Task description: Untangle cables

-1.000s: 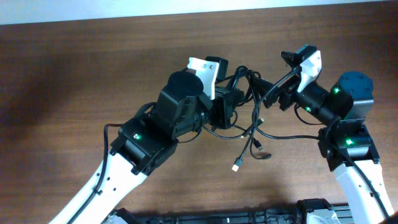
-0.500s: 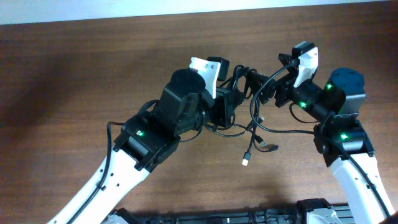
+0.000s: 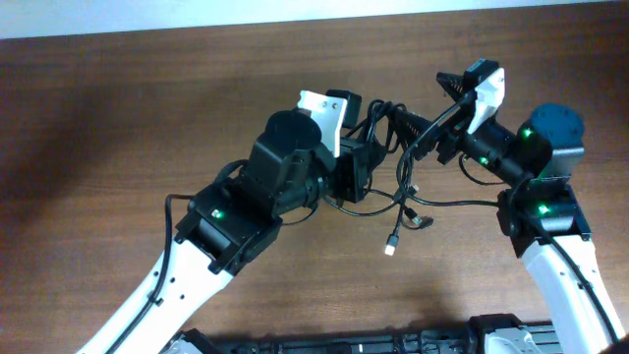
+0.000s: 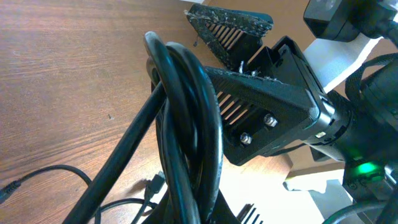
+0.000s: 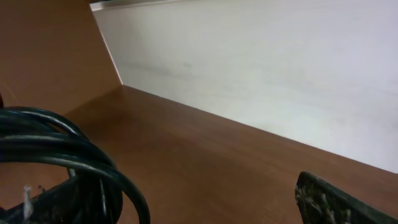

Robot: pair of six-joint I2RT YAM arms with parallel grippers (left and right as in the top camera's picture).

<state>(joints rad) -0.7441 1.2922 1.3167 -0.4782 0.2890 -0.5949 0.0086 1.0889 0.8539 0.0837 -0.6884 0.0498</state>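
Cables (image 3: pixel 401 192): black tangle mid-bench (image 3: pixel 147 118), btwn the two arms; white-tipped plug (image 3: pixel 391 248) trails toward near edge.
L end effector (image 3: pixel 356 165): still pinched tight on the bundle.
R end effector (image 3: pixel 432 110): jaws wide, strand alongside, nothing gripped.
Change: R wrist swung toward far edge; plug crept after it.
Meaning: prob. lining up on one strand; knot not yet loosened.

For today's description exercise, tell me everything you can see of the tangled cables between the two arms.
The cables are thin, glossy black cords, seemingly rubber-coated, looped into one tangled bunch over the wooden table. The left gripper is shut on the bunch. The right gripper, open, sits close beside it; contact is unclear. Loose ends trail downward, one ending in a silvery plug.
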